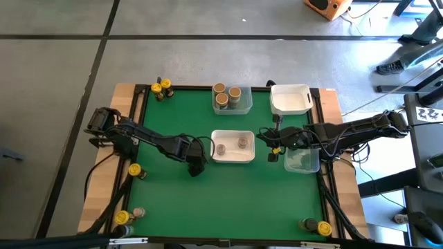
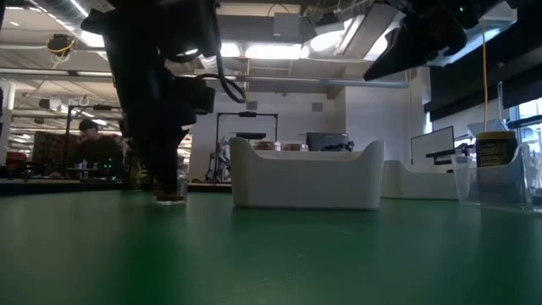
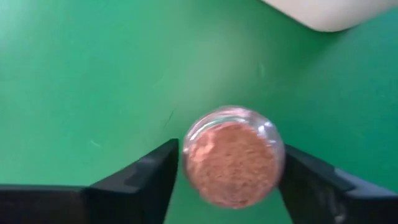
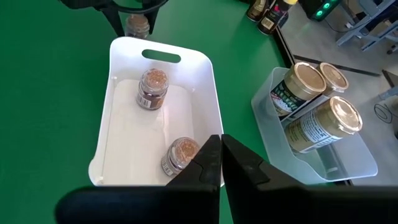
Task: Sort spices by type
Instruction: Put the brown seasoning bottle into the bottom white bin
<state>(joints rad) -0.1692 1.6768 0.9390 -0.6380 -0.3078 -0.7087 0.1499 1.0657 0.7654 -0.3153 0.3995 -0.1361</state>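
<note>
**Left tool brackets a spice jar beside the white tray**

On the left of the green desk (image 1: 173,200), the left tool (image 1: 196,166) is down at the surface with a small jar (image 3: 232,155) of reddish-brown spice standing upright between its fingers (image 3: 146,177). The fingers are spread to either side of the glass; whether they touch it yet I cannot tell. The jar's long axis is vertical, so a sideways squeeze should hold it. The white tray (image 1: 232,158), already carrying two jars, lies just to the right, the nearest drop point. Further right, the right tool (image 4: 219,163), pressed together and empty, hangs above that tray's far edge, with a clear tray (image 1: 302,162) beyond.
</note>
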